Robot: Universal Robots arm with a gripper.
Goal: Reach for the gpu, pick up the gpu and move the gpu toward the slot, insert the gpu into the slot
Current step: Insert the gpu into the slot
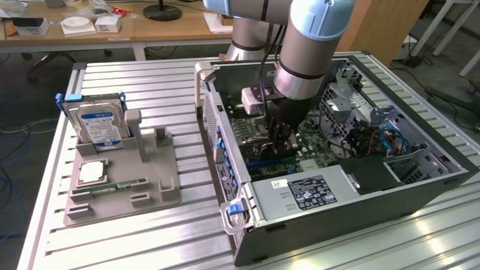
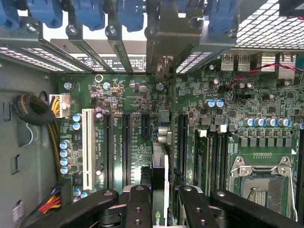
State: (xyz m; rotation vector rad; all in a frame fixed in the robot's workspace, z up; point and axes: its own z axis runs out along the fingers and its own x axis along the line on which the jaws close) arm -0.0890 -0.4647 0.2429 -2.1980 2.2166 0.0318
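The ribbed metal surface (image 1: 135, 236) carries an open computer case (image 1: 390, 185) lying on its side, with the green motherboard (image 2: 142, 95) facing up inside it. The arm (image 1: 307, 50) comes down from above into the middle of the case, and its fingers (image 1: 284, 147) sit low over the board.

To the exterior view's left of the case stands a grey holder tray (image 1: 161, 185). A hard drive (image 1: 99, 125) with a blue label stands upright at its far end, a silver chip (image 1: 91, 172) lies flat in front of that, and a green memory stick (image 1: 112, 186) lies nearer the tray's front edge.

In the case's near corner is the power supply (image 1: 307, 191), with a black-and-white label on top.

From the wrist, the fingers (image 2: 159, 209) are partly closed on the gpu (image 2: 158, 161), a thin card seen edge-on, standing upright between the two black pads (image 2: 137, 206). The gpu's metal bracket (image 2: 164, 52) reaches up to the row of rear case openings with blue clips. The card stands in line with the slot (image 2: 181, 142), among the long black connectors, with a white connector (image 2: 88, 147) further off to one side. I cannot tell whether it is seated. The CPU socket (image 2: 261, 173) sits well apart, beyond the memory slots.
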